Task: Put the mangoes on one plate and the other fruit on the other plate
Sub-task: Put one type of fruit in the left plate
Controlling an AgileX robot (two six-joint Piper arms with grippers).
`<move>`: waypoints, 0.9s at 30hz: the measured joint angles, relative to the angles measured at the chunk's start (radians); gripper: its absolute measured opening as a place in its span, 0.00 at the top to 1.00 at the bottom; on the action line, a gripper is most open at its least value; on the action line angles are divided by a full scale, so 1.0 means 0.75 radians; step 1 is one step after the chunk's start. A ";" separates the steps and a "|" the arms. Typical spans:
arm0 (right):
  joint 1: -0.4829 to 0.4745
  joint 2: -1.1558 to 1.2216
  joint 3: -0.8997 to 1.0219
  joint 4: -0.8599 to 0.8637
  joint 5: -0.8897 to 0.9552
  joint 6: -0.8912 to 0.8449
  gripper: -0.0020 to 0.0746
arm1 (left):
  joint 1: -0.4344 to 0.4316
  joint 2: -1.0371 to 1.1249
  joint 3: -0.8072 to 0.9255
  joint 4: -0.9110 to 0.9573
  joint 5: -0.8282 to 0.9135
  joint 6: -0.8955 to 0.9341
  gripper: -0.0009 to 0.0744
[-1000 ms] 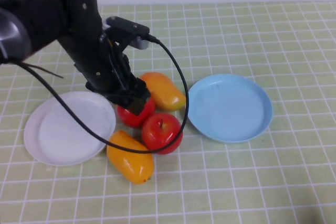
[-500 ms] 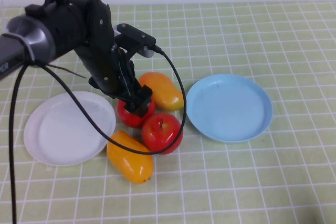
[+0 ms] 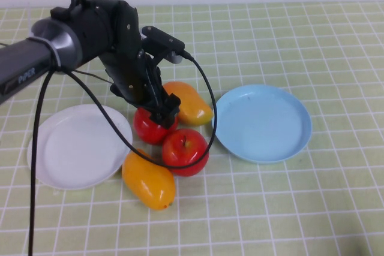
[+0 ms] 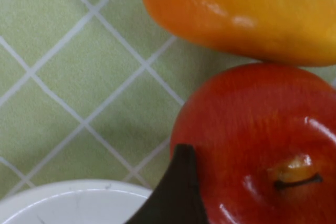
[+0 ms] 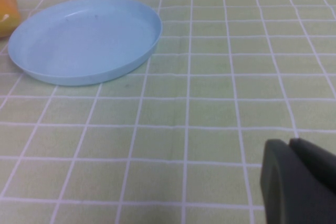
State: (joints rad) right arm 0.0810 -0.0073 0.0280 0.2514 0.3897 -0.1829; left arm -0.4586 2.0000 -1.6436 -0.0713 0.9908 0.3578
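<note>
Two red apples sit mid-table: a rear apple (image 3: pixel 149 127) and a front apple (image 3: pixel 185 150). One mango (image 3: pixel 191 105) lies behind them and the other mango (image 3: pixel 148 181) in front on the left. My left gripper (image 3: pixel 161 112) is down on top of the rear apple (image 4: pixel 262 140), open. One dark finger (image 4: pixel 178 192) stands at the apple's side and the other is out of frame. The white plate (image 3: pixel 45 166) and the light blue plate (image 3: pixel 300 125) hold nothing. My right gripper (image 5: pixel 289 142) is shut, low over the cloth to the right of the blue plate (image 5: pixel 152 35).
A green checked cloth covers the table. The left arm's black cable (image 3: pixel 207 97) loops over the rear mango and round the front apple. The white plate's rim lies close to the rear apple and the front mango. Only a bit of the right arm shows in the high view, at the bottom right edge.
The left arm has swung round, and its wrist has shifted slightly right while staying over the rear apple. The fruit and both plates have not moved.
</note>
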 joint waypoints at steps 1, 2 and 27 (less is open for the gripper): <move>0.000 0.000 0.000 0.000 0.000 0.000 0.99 | 0.000 0.000 0.000 0.003 0.000 0.000 0.18; 0.000 0.000 0.000 0.000 0.000 0.000 0.99 | 0.000 0.000 0.000 0.009 0.000 0.000 0.18; 0.000 0.000 0.000 0.000 0.000 0.000 0.99 | 0.054 -0.135 -0.146 0.265 0.299 -0.300 0.26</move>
State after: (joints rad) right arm 0.0810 -0.0073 0.0280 0.2514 0.3897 -0.1829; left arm -0.4185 1.8989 -1.7527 0.1275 1.2152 0.1328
